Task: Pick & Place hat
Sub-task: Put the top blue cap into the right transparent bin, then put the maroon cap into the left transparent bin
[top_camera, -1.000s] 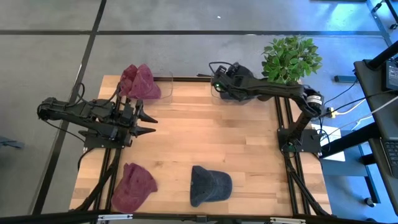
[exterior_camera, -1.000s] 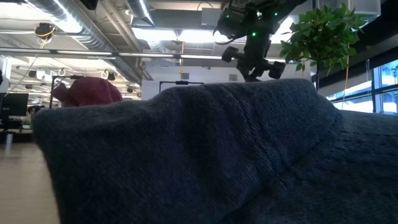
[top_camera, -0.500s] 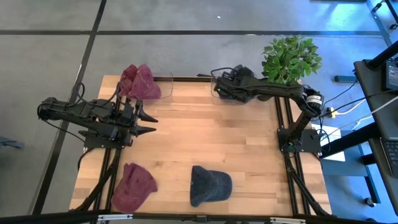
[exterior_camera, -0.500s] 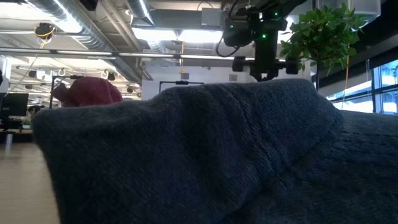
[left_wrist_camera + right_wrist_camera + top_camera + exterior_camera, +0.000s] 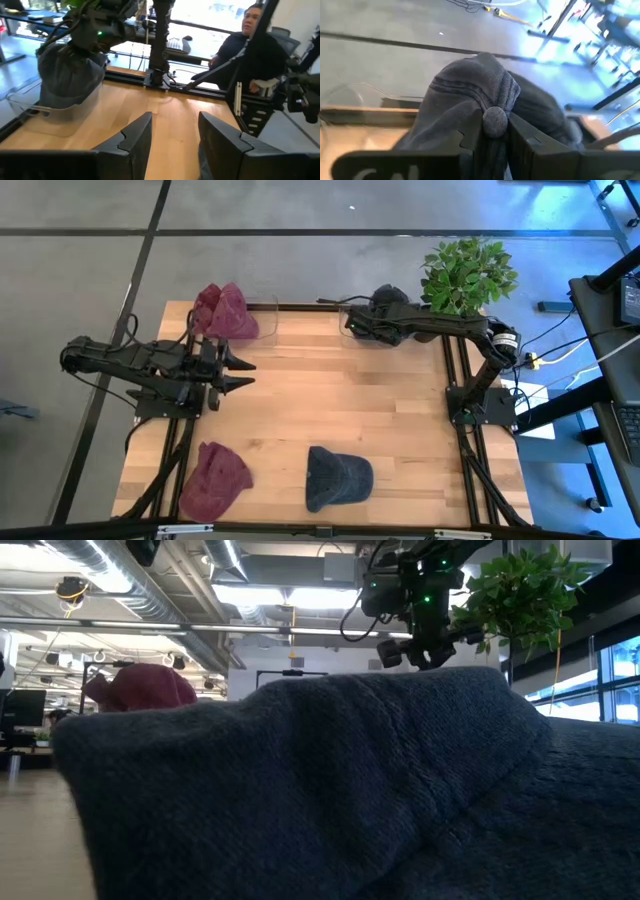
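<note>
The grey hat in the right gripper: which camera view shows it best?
The right wrist view: the grey hat fills it, pinched in the right gripper. The left wrist view shows it over a clear container. In the high view the arm mostly hides it; the low view does not show it.

left hand (image 5: 240,374) open, right hand (image 5: 492,131) clamped
</note>
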Tool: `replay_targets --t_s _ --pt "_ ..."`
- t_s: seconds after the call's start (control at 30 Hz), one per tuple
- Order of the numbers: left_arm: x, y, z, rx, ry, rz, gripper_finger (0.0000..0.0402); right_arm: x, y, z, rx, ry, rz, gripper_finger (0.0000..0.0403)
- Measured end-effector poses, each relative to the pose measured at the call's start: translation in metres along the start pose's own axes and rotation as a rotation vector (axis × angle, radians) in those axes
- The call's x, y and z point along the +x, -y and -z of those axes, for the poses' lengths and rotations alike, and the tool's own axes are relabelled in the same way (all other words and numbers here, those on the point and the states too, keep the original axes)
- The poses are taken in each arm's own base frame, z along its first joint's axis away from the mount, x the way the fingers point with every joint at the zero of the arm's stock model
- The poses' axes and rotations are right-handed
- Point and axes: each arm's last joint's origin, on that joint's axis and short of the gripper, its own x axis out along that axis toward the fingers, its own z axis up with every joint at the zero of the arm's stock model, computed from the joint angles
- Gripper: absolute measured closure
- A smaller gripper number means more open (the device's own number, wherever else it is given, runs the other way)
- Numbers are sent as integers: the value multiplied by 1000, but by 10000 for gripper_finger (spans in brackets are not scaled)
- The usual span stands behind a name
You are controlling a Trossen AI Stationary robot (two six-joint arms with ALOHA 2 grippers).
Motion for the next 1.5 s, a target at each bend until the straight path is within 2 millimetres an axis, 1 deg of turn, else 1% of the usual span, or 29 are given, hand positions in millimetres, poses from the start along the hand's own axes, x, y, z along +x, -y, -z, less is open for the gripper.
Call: replay_targets --t_s 0.2,0.37,0.47,0.57,0.67,0.83,0.93,1.03,1.1,1.2,1.27,1.33,1.4,1.5 --pt "5 -1 2 -5 -9 -66 245 0 0 -1 -145 23 15 334" --pt "10 -2 4 -18 -17 -121 244 0 0 -1 -308 21 17 323" --pt "12 -2 5 -15 -25 -128 244 0 0 0 -359 4 3 310" --pt "14 -1 5 -19 -32 -130 245 0 0 0 -345 0 -1 284" --pt "15 -1 6 -52 -32 -131 245 -1 0 -2 -276 0 -3 251" --pt "15 -1 6 -63 -34 -131 244 -7 -1 -15 -318 24 -11 193" --pt "15 -1 6 -63 -34 -131 245 -13 -1 -26 -312 42 -22 162" --pt "15 -1 6 -63 -34 -131 244 -24 -2 -37 -285 67 -42 143" --pt "15 -1 6 -63 -34 -131 244 -35 -3 -46 -256 87 -74 137" --pt "15 -1 6 -76 -34 -130 244 -60 -7 -56 -261 109 -161 134" --pt "15 -1 6 -103 -35 -120 244 -79 -11 -58 -232 120 -246 134" --pt "15 1 6 -117 -49 -70 244 -99 -17 -55 -172 128 -344 134" --pt "15 3 6 -122 -68 12 244 -118 -24 -47 -118 141 -437 133" --pt "17 7 6 -162 -86 99 244 -143 -33 -27 -100 166 -547 133"
